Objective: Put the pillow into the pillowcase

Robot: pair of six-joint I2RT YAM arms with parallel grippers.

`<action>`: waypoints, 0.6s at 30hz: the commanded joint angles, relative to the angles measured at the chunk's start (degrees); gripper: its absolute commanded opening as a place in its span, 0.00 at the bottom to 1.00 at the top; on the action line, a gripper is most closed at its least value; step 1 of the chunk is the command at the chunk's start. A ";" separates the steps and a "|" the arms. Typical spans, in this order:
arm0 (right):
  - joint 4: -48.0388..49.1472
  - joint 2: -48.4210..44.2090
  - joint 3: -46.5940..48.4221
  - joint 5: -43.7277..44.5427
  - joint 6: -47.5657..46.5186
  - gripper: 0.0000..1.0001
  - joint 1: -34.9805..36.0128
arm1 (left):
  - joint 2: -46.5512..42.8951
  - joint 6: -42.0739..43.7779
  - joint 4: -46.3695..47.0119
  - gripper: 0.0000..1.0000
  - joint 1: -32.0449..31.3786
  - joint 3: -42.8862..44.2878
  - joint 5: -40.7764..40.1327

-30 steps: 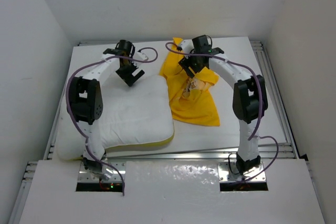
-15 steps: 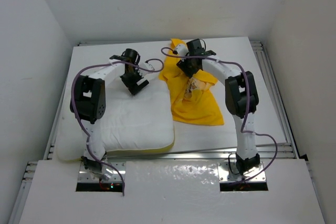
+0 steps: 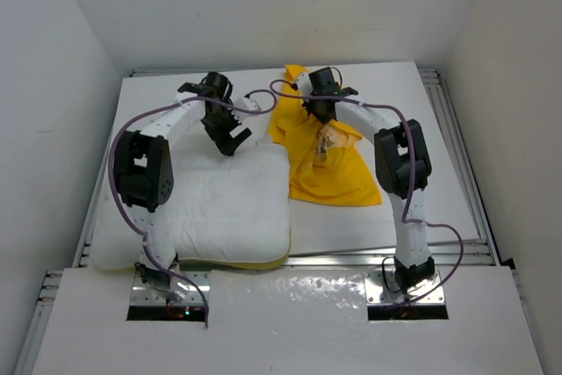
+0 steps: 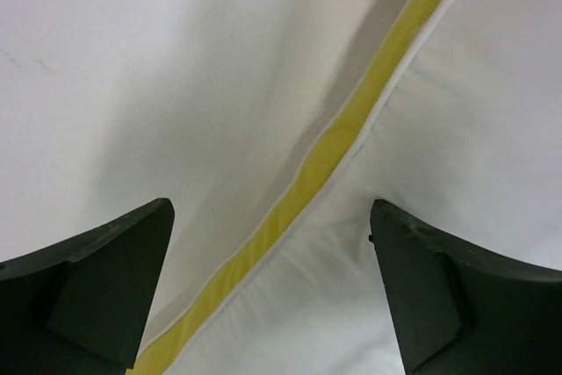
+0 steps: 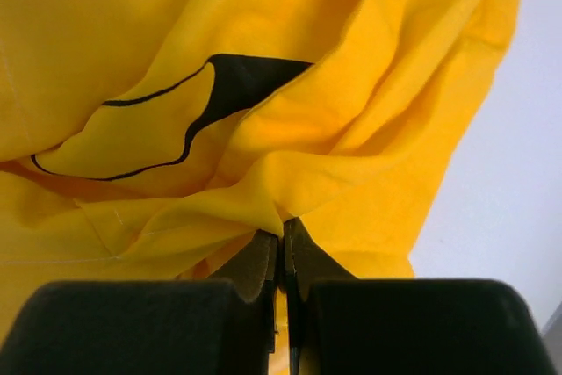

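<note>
The task looks barely begun: the pillow [image 3: 224, 204] lies bare at lower left of the top view, wholly outside the crumpled pillowcase [image 3: 329, 169] beside it. The right gripper [image 5: 283, 248] pinches a fold of the case. The left gripper [image 4: 272, 217] gapes wide over the pillow's edge, empty. Opening and stuffing remain.

We are seeing bright, even overhead light, with glare on the glossy near ledge [image 3: 290, 296]. Shadows are falling soft; wrist views are looking mostly sharp.
</note>
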 commanded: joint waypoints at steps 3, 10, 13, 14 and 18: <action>2.72 -7.55 0.12 4.52 0.86 0.00 -0.24 | -7.02 0.68 -2.92 0.97 -1.99 5.83 7.86; 1.41 -7.55 1.52 6.46 0.86 0.00 -0.24 | -4.48 3.94 -5.48 1.00 -8.49 1.62 6.11; 0.88 -7.29 2.14 5.94 0.94 0.00 -0.24 | -2.02 2.27 -1.28 1.00 -8.85 -0.49 3.04; 0.70 -7.20 2.32 5.85 1.03 0.00 -0.16 | -1.22 1.83 -0.30 1.00 -8.85 -0.50 1.81; 0.44 -7.03 2.67 5.32 1.73 0.00 -0.24 | 2.29 1.21 2.52 1.00 -8.85 0.03 -2.94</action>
